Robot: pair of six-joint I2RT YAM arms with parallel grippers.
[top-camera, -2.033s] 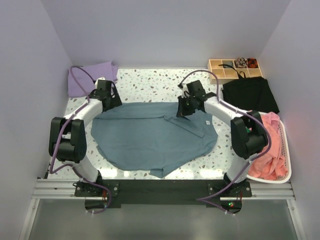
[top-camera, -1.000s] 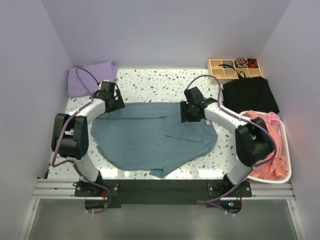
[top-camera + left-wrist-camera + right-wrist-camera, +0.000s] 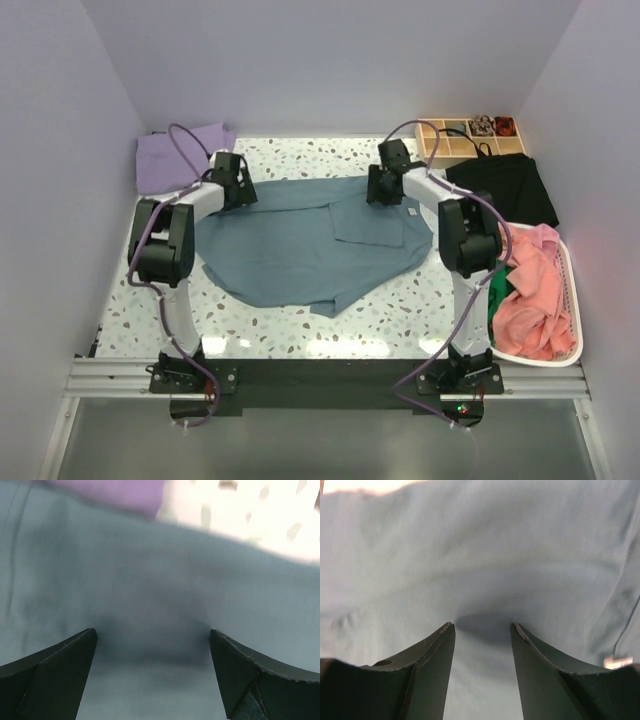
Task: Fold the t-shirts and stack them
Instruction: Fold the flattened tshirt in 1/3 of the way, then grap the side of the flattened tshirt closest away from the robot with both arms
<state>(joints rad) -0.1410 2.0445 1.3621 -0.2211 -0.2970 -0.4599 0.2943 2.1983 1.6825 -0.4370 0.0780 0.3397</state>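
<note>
Both sets of jaws sit low at the far edge of the blue t-shirt (image 3: 300, 250), which lies spread across the middle of the desk (image 3: 300, 165), probably to flatten it for folding. The left jaws are wide apart and the right jaws half apart; neither clenches cloth. The purple t-shirt (image 3: 180, 155) lies in the far left corner, and the pink ones (image 3: 530, 300) fill the basket (image 3: 572, 290) on the right. A small white tag (image 3: 618, 661) cannot be read.

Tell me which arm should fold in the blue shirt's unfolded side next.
Left, probably. The slate-blue t-shirt already has a flap folded in on its right side; its left side lies flat. The left gripper hangs over the shirt's far-left edge, jaws wide open. The right gripper is over the far-right part.
</note>
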